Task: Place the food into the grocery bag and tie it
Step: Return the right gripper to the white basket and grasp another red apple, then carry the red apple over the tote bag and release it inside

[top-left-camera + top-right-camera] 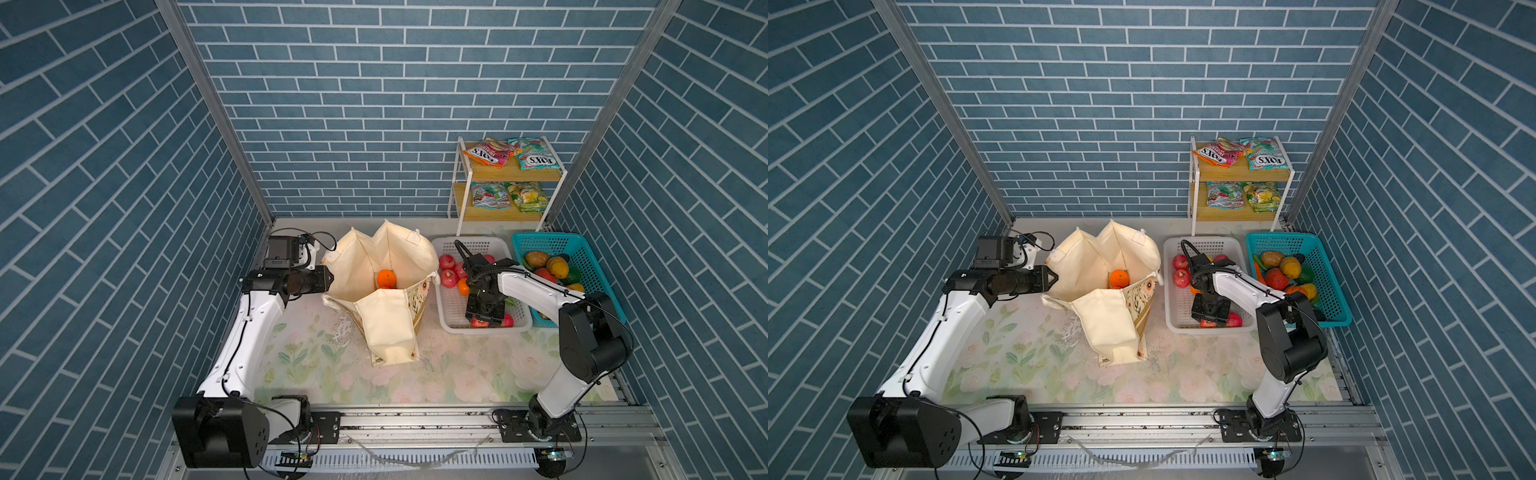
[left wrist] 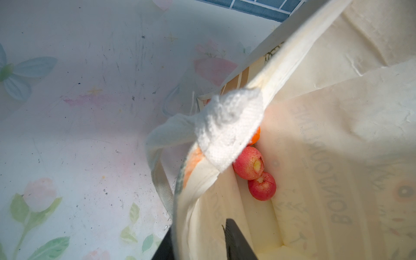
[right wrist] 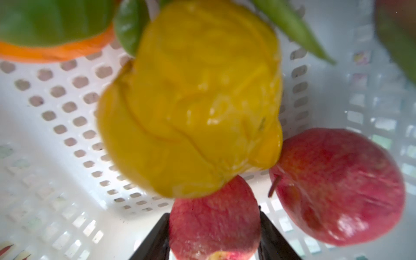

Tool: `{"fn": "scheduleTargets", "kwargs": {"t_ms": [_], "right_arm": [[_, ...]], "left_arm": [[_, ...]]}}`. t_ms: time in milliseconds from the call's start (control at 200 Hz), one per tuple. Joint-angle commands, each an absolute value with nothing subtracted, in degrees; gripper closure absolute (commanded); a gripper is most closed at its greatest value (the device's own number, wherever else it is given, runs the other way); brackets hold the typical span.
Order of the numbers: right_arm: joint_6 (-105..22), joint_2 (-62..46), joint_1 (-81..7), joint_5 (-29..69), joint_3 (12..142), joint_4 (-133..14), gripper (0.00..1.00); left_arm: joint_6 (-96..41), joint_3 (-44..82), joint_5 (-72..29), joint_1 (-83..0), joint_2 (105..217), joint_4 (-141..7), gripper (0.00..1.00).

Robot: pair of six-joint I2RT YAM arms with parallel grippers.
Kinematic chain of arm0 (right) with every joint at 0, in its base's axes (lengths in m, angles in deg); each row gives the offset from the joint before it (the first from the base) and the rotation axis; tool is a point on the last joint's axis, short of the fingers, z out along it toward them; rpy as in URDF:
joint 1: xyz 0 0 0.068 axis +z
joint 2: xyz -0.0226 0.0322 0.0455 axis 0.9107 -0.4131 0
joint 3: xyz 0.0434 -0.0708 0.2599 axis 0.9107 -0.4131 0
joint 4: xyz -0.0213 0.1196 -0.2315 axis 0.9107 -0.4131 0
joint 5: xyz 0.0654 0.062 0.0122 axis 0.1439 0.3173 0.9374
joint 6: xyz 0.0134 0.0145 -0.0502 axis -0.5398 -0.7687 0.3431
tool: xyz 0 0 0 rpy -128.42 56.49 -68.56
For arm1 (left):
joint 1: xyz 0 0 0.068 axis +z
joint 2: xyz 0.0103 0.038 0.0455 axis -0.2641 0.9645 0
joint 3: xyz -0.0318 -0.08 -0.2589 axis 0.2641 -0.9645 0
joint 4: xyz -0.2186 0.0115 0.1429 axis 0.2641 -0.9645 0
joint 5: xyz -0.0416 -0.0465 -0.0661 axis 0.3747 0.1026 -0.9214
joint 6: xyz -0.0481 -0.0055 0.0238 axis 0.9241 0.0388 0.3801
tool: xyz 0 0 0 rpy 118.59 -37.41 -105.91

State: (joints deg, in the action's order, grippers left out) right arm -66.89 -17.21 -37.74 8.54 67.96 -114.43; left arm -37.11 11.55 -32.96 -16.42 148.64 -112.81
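The cream grocery bag stands open mid-table with an orange inside. The left wrist view shows two red apples deeper in the bag. My left gripper is at the bag's left rim, one finger inside and one outside, open around the fabric. My right gripper points down into the white basket. Both its jaws press the sides of a red apple. A yellow piece and another red apple lie against it.
More red apples and an orange lie at the white basket's far end. A teal basket of mixed produce stands to its right. Behind, a two-tier shelf holds several FOX'S packets. Brick-pattern walls close in on three sides.
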Motion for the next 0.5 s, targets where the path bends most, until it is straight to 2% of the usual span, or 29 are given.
{"fn": "scheduleTargets", "kwargs": {"t_ms": [0, 315, 495], "right_arm": [[-65.8, -11.3, -37.6, 9.3, 71.5, -117.3, 0.45], [-63.5, 1.6, -35.2, 12.5, 85.0, -112.1, 0.54], [-59.9, 1.0, -26.7, 9.9, 94.5, -102.4, 0.57]], "left_arm": [[-37.4, 10.9, -33.0, -16.5, 147.9, -113.3, 0.64], [-37.4, 10.9, -32.9, -16.5, 147.9, -113.3, 0.64], [-37.4, 10.9, -32.9, -16.5, 148.0, -113.3, 0.64]]}}
